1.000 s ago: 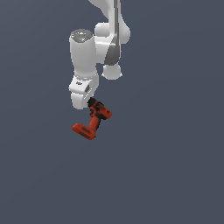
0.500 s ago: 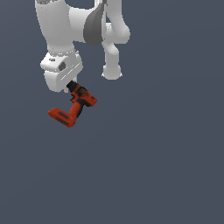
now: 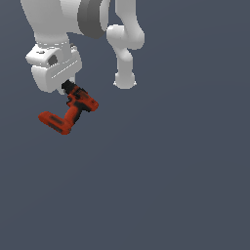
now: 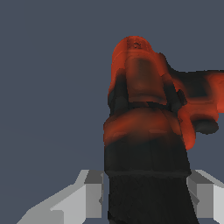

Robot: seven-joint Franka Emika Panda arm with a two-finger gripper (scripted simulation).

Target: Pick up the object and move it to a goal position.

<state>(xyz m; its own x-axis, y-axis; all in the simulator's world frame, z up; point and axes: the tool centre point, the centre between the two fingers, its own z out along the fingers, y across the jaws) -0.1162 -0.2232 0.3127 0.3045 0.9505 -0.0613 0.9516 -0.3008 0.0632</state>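
Observation:
The red-orange power drill point(image 3: 73, 110) hangs in the air below my gripper point(image 3: 68, 88), held by its black nose. Its body slants down and its flat red base point(image 3: 51, 122) points to the exterior view's left. My fingers are mostly hidden behind the white hand. In the wrist view the drill point(image 4: 144, 113) fills the middle, its black nose clamped between my two grey fingers point(image 4: 89, 194), and my gripper point(image 4: 146, 197) is shut on it.
The white arm point(image 3: 63, 19) fills the upper left of the exterior view, with its base link point(image 3: 124, 49) behind. A plain dark grey floor point(image 3: 171, 171) lies all around.
The arm has carried the drill to the exterior view's left and closer to the camera, so both look larger. The grip on the drill is unchanged.

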